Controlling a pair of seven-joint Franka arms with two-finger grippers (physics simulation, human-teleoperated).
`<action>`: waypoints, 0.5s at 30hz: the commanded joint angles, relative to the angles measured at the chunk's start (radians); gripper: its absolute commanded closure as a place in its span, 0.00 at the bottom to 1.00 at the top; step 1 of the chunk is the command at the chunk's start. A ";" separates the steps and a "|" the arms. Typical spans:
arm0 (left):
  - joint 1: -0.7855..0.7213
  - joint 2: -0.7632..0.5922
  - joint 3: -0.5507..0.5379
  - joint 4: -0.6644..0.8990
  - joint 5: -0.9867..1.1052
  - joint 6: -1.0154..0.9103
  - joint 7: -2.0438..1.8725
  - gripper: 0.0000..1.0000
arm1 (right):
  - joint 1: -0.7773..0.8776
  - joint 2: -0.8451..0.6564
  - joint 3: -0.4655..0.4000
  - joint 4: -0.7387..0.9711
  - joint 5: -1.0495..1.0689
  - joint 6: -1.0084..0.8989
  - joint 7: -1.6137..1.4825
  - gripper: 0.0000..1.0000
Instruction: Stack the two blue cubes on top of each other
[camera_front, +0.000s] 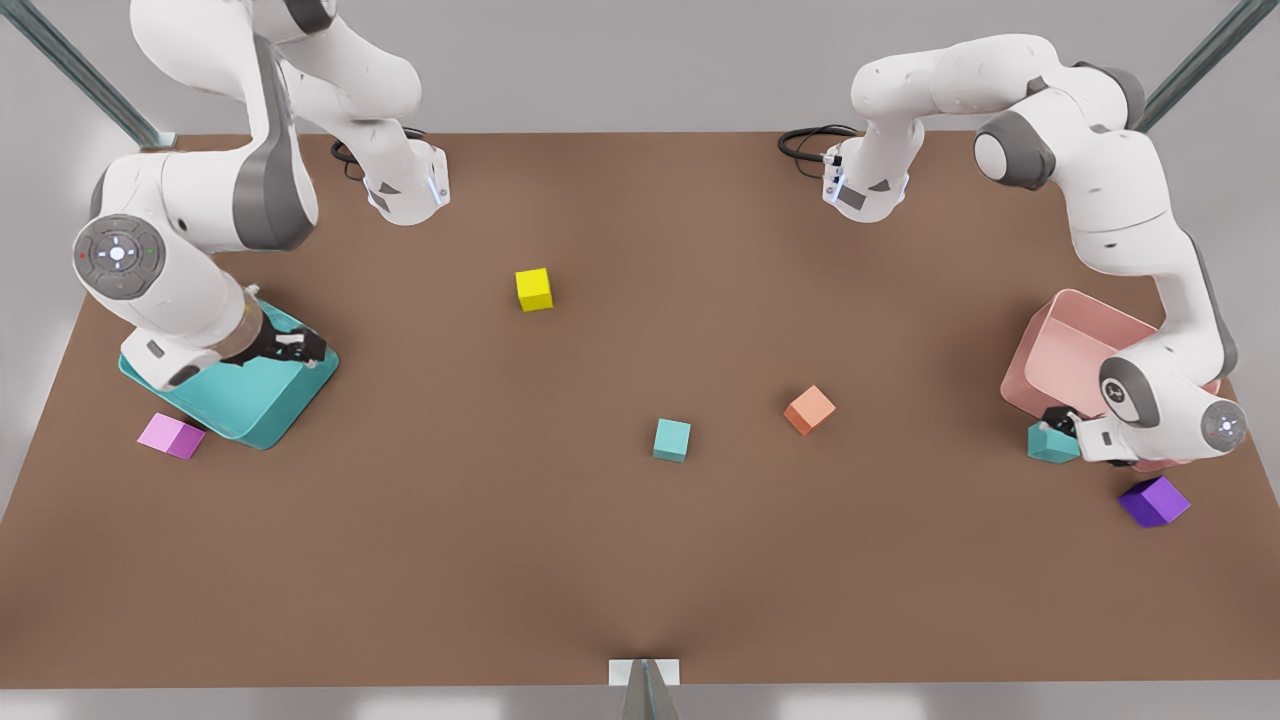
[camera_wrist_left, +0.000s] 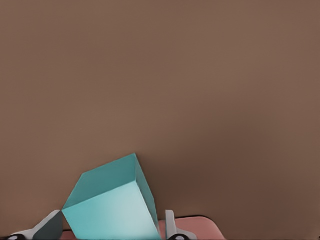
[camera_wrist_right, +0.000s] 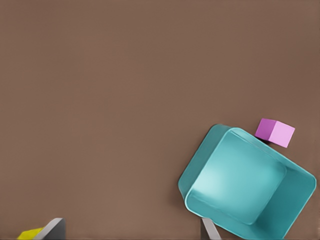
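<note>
Going from the front view's left: my right tool (camera_front: 300, 348) hangs over the teal tray (camera_front: 262, 412), with a pink cube (camera_front: 171, 436) just beside that tray's outer corner. This arm waits; its fingers (camera_wrist_right: 50, 230) stand apart with nothing between them, so I call it released. Farther along the tabletop (camera_front: 640, 560) sits a yellow cube (camera_front: 534, 289), then one blue cube (camera_front: 672, 440) alone in the open middle, with an orange cube (camera_front: 809, 410) near it. At the front view's right, my left tool (camera_front: 1062, 424) is at the second blue cube (camera_front: 1052, 444), close by the pink tray (camera_front: 1060, 352), with a purple cube (camera_front: 1153, 501) near. That cube is turned at an angle to the fingers, and I judge I am not grasping it yet — though whether it has left the tabletop I cannot tell. So the stack is barely begun: no cube is gripped yet, the two are well apart, and carrying, lining up and setting down are all left. The left wrist view shows what the front view hides — the fingers (camera_wrist_left: 172, 227) flanking the cube. The front view alone gives the spacing between the two cubes.
</note>
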 joint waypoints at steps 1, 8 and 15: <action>0.002 0.002 0.000 -0.003 0.000 0.001 -0.084 0.00 | 0.005 0.008 0.001 0.010 -0.012 -0.042 -0.232 0.00; 0.013 0.029 0.000 -0.003 -0.003 0.003 -0.090 0.00 | 0.020 0.022 0.004 0.011 -0.029 -0.044 -0.231 0.00; 0.014 0.051 0.000 -0.003 -0.008 0.003 -0.092 0.00 | 0.017 0.023 0.004 0.016 -0.029 -0.044 -0.232 0.00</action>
